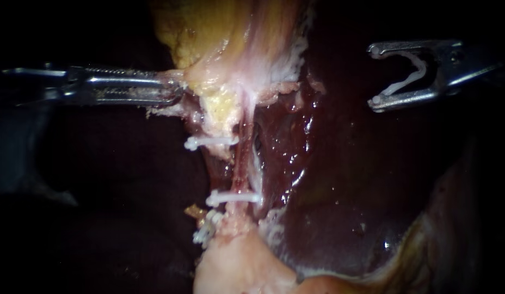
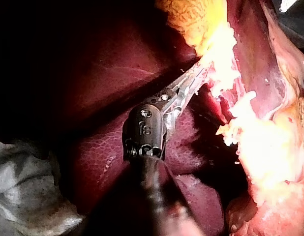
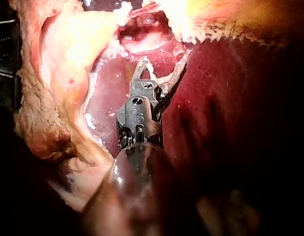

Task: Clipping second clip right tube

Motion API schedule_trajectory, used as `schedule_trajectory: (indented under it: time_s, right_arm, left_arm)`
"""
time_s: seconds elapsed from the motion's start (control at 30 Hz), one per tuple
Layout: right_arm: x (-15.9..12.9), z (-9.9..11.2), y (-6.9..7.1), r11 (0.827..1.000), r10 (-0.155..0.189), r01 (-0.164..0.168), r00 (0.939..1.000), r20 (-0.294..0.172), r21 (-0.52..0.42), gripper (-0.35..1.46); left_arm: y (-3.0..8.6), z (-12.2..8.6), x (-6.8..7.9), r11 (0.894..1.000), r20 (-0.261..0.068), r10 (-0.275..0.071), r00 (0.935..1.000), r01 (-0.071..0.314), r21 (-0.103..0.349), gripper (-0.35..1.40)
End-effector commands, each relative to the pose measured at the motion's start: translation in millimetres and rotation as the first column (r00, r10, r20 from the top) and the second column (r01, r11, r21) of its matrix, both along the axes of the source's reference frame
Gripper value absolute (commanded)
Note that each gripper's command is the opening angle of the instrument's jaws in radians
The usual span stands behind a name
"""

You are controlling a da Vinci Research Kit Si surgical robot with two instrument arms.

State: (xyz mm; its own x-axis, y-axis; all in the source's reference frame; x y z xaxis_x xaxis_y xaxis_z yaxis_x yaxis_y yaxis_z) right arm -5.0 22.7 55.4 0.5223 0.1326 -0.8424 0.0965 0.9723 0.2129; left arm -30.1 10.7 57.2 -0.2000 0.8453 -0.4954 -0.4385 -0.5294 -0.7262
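My left instrument (image 1: 176,90) comes in level from the left, its jaws shut on a pale fold at the edge of the gallbladder (image 1: 236,43); the left wrist view shows the same hold (image 2: 201,71). A thin pink tube (image 1: 241,163) runs down from that tissue. One white clip (image 1: 211,142) lies across the yellowish strand just left of it and another white clip (image 1: 233,198) across the tube lower down. I cannot tell which tube is the right one. My right instrument (image 1: 375,76) hangs well right of the tube, over the liver (image 1: 339,179). Its jaws stand wide apart around an open white clip (image 1: 410,73), also seen in the right wrist view (image 3: 164,78).
More white clips (image 1: 206,231) cluster low beside the tube's foot, above a pale mass of tissue (image 1: 236,267). Wet dark liver fills the space between the tube and my right instrument. Yellow fat (image 1: 222,109) sits just right of the left jaws.
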Motion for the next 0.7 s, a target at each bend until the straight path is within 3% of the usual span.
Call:
schedule_trajectory:
  time_s: [0.03, 0.23, 0.43, 0.7]
  right_arm:
    - [0.0, 0.0, 0.0, 1.000, 0.000, 0.000, 1.0000, 0.000, 0.000, 0.50]
    - [0.0, 0.0, 0.0, 1.000, 0.000, 0.000, 1.0000, 0.000, 0.000, 0.50]
    - [0.0, 0.0, 0.0, 1.000, -0.002, 0.002, 1.0000, 0.002, 0.000, 0.50]
    - [0.1, -0.1, -0.1, 1.000, -0.002, 0.002, 1.0000, 0.002, 0.000, 0.50]
  left_arm:
    - [0.1, -0.1, 0.1, 1.000, 0.001, 0.001, 1.0000, -0.001, 0.000, -0.35]
    - [1.0, -2.2, 1.4, 1.000, 0.008, 0.006, 0.9999, -0.006, 0.013, -0.35]
    - [2.7, -5.8, 4.0, 0.999, 0.015, -0.031, 0.9994, 0.031, 0.013, -0.35]
    - [2.8, -7.5, 6.1, 0.999, 0.016, -0.051, 0.9985, 0.051, 0.015, -0.35]
